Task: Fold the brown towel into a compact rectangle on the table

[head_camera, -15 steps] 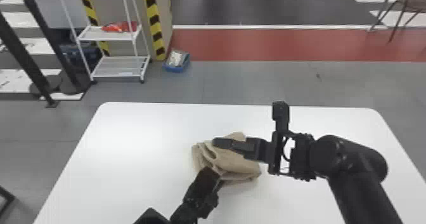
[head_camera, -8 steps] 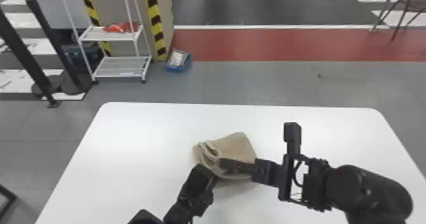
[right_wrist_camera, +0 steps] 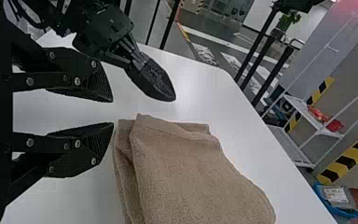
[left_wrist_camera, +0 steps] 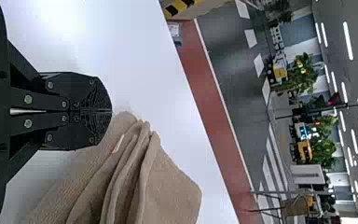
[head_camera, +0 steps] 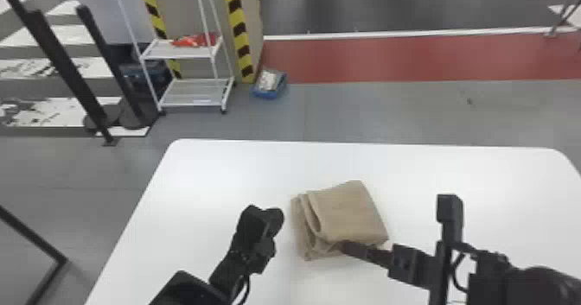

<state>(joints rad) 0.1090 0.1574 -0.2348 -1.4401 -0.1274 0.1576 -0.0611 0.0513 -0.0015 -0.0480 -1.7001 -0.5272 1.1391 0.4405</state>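
Folded into a layered bundle, the brown towel lies on the white table, its layered edge on the left side. My left gripper is left of the towel, apart from it. In the left wrist view the left gripper is shut with nothing between its fingers, beside the towel's stacked layers. My right gripper is at the towel's near edge. In the right wrist view the right gripper stands open, the towel just beyond its fingertips.
The white table spreads around the towel on all sides. Beyond its far edge are a white shelf rack, a blue bin and dark posts on the floor.
My left gripper has moved left, away from the towel's near left corner. The right gripper has come back toward the near edge from over the towel, uncovering its top.
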